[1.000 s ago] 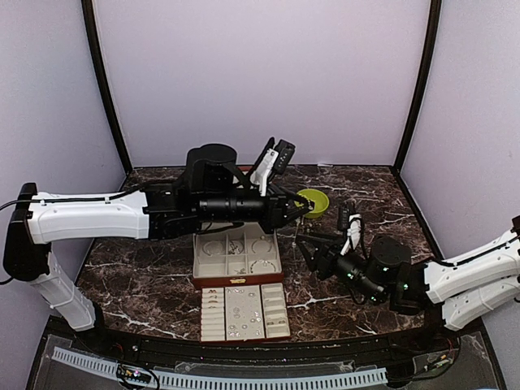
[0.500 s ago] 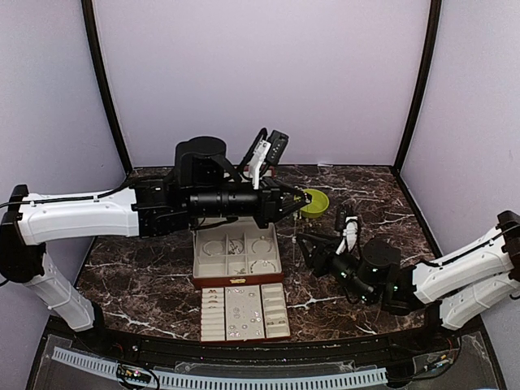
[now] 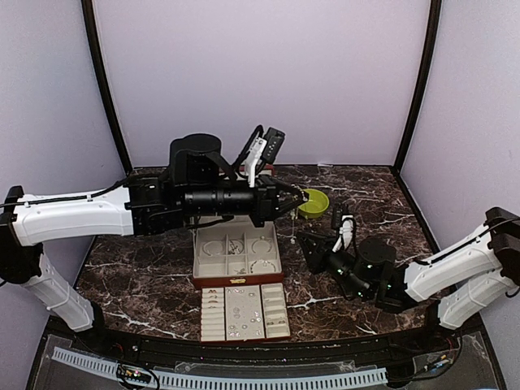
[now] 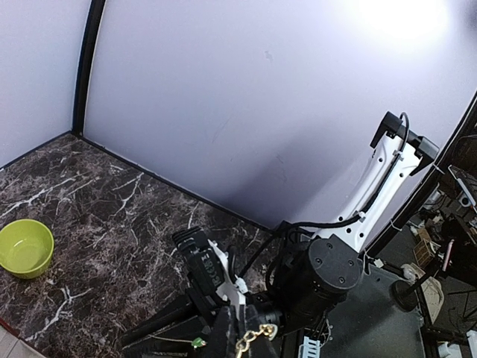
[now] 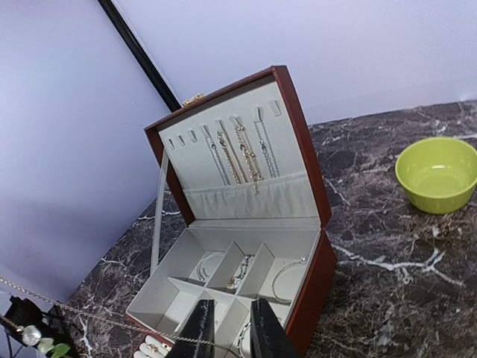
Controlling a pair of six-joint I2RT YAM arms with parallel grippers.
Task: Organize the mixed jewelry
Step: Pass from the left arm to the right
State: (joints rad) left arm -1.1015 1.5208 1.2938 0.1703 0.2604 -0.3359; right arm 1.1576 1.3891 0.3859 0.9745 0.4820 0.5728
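I'm partway through placing one piece. A necklace (image 5: 97, 314), a thin chain with a pearl and green beads at one end, hangs in the air between my two arms, to the right of the reddish-brown box (image 5: 317, 268) in the top view. My left end effector (image 3: 297, 201), at the centre of the top view just left of the green bowl (image 3: 314, 202), looks pinched together on it. Gold links dangle at the bottom edge of its wrist view.

My right end effector (image 5: 232, 317) shows a narrow gap between its fingers. The chain runs in from the left edge of that view and reaches the left finger, but I cannot tell whether it is caught (the crossing sits right at the bottom of the frame).

The rest of the mixed jewelry (image 5: 238, 272) lies in the box's compartments and hangs as chains from hooks inside the raised lid (image 5: 301, 142). More small pieces fill the cream tray (image 3: 276, 325) at lower centre of the top view, on the desk (image 3: 146, 260).

I judge this chain is bound for a free lid hook. The next move calls for the right fingers to close firmly on the chain. The two arms then need to carry it slowly together towards the lid, with the strand kept off the box rim.
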